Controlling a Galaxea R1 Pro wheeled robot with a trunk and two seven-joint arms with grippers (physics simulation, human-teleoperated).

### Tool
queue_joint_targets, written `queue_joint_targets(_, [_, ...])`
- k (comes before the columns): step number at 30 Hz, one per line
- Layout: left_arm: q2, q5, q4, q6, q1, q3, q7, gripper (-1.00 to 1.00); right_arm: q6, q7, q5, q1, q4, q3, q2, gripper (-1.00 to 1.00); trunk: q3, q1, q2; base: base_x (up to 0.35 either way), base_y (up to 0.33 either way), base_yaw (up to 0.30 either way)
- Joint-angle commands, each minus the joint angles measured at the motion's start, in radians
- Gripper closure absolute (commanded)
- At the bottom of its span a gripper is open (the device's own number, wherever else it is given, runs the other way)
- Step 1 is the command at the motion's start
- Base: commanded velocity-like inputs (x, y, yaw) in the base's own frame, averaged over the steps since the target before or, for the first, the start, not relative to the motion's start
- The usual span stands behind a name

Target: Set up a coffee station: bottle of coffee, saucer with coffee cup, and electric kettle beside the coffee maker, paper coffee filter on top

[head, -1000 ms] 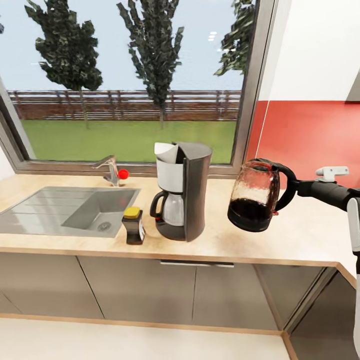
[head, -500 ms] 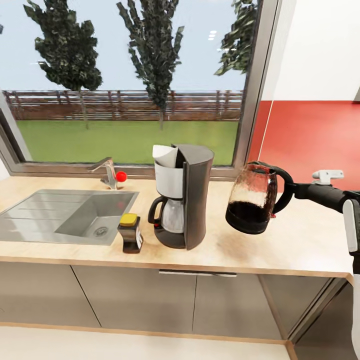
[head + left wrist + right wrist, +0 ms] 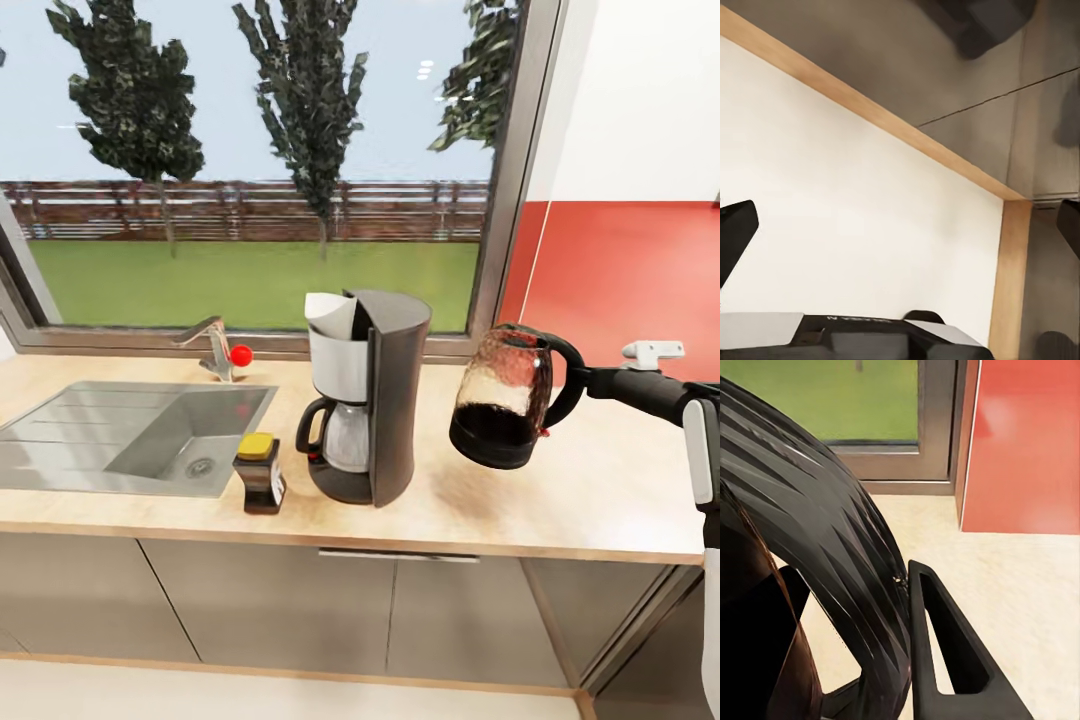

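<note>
Over the counter [image 3: 600,500] your right gripper [image 3: 578,380], clamped on the kettle [image 3: 503,410], has edged it toward the maker [image 3: 370,395]; left jaws spread.

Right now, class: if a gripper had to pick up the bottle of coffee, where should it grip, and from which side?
Probably the squarish body of the bottle of coffee, below its yellow cap, from the front: its flat sides suit jaws, and the coffee maker crowds its right.

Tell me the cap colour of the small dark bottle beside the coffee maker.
Yellow: the small dark squarish bottle's cap, clearest in the head view.
</note>
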Motion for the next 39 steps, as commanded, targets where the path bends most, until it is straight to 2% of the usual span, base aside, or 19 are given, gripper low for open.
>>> queue_joint_targets(1, [0.0,0.006,0.0,-0.006,-0.001,-0.008,0.003,-1.0,0.006,0.004,-0.005,-0.001,-0.001,-0.001,0.0,1.0,-0.001,0.0,-0.001,0.21,0.026,0.0])
queue_joint_targets(5, [0.0,0.006,-0.001,-0.006,-0.001,-0.008,0.009,-1.0,-0.04,0.004,-0.004,-0.001,0.004,-0.001,0.002,1.0,-0.001,0.0,-0.001,0.093,0.011,0.0])
queue_joint_targets(11, [-0.001,0.006,-0.001,-0.006,-0.001,-0.008,0.01,-1.0,-0.057,0.005,-0.005,-0.001,0.029,0.0,0.002,1.0,-0.001,0.0,-0.001,0.063,0.041,0.0])
queue_joint_targets(39, [-0.001,0.006,-0.001,-0.007,-0.001,-0.008,0.009,-1.0,-0.058,0.006,-0.005,-0.001,0.033,0.0,0.002,1.0,-0.001,0.0,-0.001,0.013,0.011,0.0])
